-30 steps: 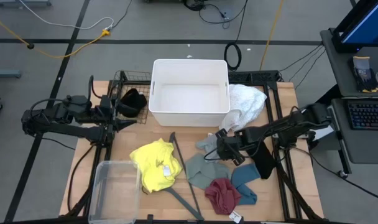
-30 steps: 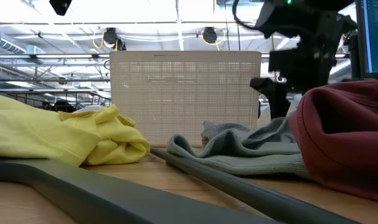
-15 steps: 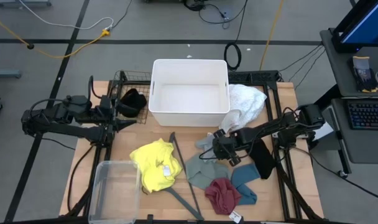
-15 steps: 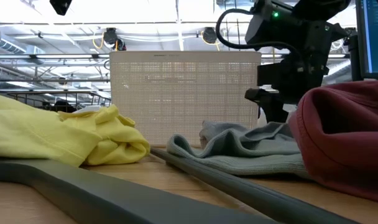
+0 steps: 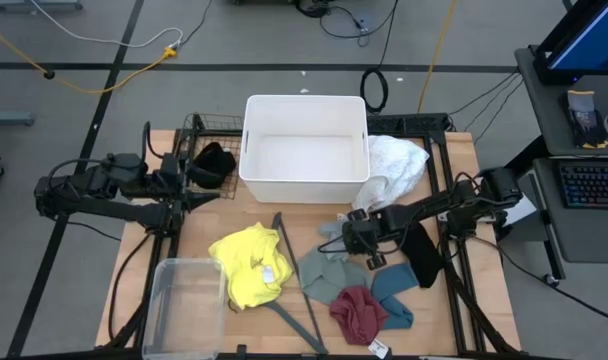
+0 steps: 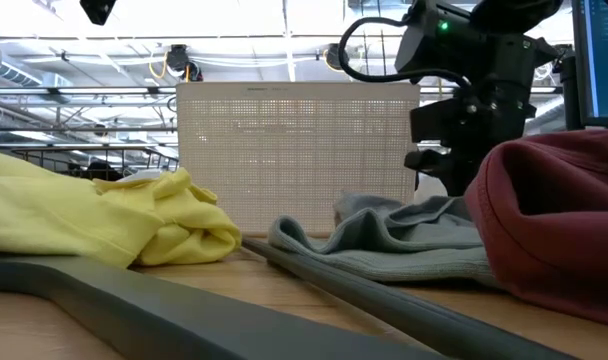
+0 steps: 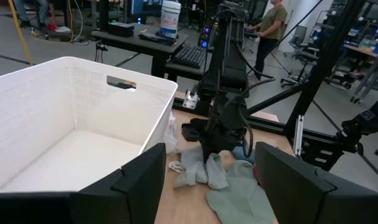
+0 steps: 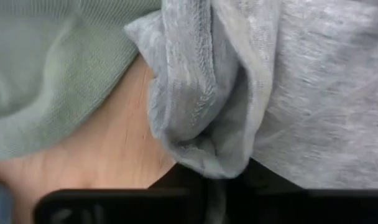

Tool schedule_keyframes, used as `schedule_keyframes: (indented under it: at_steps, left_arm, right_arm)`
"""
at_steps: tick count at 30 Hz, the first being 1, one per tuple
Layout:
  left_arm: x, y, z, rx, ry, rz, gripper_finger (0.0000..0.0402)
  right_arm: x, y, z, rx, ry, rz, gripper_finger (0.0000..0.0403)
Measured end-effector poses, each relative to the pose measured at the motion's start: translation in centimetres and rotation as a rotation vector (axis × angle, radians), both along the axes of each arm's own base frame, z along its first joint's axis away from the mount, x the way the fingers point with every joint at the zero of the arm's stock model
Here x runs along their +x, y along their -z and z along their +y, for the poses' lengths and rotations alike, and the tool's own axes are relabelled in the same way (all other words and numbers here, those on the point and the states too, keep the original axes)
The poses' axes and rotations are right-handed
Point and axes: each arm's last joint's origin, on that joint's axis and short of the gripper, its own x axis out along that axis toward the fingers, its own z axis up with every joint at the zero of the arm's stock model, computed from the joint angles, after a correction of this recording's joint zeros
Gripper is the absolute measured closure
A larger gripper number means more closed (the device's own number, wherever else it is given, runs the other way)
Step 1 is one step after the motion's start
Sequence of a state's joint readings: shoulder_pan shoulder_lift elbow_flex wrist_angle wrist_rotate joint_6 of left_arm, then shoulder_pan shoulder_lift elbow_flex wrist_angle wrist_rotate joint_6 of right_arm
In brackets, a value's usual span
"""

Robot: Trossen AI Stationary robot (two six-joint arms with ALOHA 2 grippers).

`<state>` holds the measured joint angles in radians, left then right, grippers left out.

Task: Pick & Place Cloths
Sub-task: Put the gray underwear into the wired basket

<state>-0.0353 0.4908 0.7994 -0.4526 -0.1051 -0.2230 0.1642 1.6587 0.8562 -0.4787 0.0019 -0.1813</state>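
The right gripper is low over the grey cloth, which lies on the wooden surface just in front of the white bin, touching the sage green cloth on the near side. In the right wrist view a fold of the grey cloth is bunched directly ahead of the dark fingers, with bare wood and the sage green cloth beside it. The fold seems to sit between the jaws, but whether they have closed on it cannot be told from these views; the low view shows the gripper right down at the cloth's edge.

The relation that matters: the grey cloth lies immediately under and slightly toward the left arm's side of the right gripper, its length running roughly from the bin toward the sage green piece. The bin is just behind it, so the carry would likely be short, up and back over the rim.

The right arm is clearly the nearer one. The left gripper waits at the far left edge of the surface, beside a black cloth, with its jaws spread wide in its wrist view.

Other cloths lie elsewhere: yellow, maroon, teal, white, and a second black one under the right arm. The bin looks empty, so the task is probably at its start.
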Motion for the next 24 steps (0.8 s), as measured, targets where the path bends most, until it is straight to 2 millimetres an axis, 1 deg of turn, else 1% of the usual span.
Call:
schedule_keyframes:
  at_steps: [2,5,8,12,19,24]
  left_arm:
    - [0.0,0.0,0.0,0.0,0.0,0.0,0.0151]
    - [0.0,0.0,0.0,0.0,0.0,0.0,0.0151]
    - [0.0,0.0,0.0,0.0,0.0,0.0,0.0151]
    - [0.0,0.0,0.0,-0.003,0.0,-0.002,0.0151]
    - [0.0,0.0,0.0,-0.072,-0.009,-0.007,0.0151]
    - [0.0,0.0,0.0,-0.128,-0.016,-0.011,0.0151]
  right_arm:
    - [0.0,-0.3,0.0,0.031,0.034,-0.005,0.0394]
    - [-0.2,-1.1,0.1,0.083,0.093,-0.029,0.0392]
    - [-0.9,-2.3,0.2,0.153,0.127,-0.031,0.0395]
    - [-1.2,-5.1,0.3,0.252,0.158,-0.144,0.0398]
    - [-3.0,-9.6,0.3,0.436,0.231,-0.288,0.04]
    - [-4.1,-13.1,0.5,0.652,0.194,-0.429,0.0401]
